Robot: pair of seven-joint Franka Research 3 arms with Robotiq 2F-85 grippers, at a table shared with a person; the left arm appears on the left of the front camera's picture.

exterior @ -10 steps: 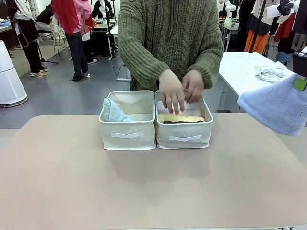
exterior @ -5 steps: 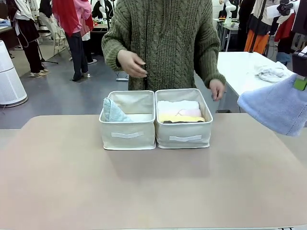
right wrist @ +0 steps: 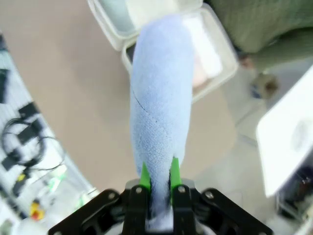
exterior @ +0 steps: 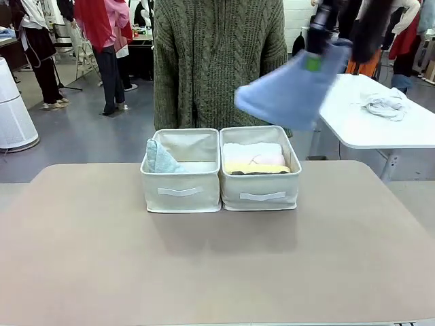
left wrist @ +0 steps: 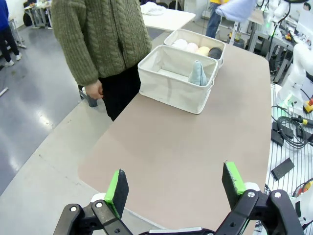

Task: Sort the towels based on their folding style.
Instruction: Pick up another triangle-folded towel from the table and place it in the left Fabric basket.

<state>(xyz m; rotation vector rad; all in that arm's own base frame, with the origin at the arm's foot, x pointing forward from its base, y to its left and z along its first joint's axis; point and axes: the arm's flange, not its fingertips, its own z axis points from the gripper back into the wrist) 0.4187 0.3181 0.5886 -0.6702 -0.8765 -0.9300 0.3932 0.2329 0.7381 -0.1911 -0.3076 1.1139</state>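
Swinging in from the right edge, right pincer (right wrist: 158,182) is clamped on the blue cone towel (exterior: 289,92), now above the right bin (exterior: 261,190); person's hands gone from that bin. Left pincer (left wrist: 174,188) spread wide, holding nothing.
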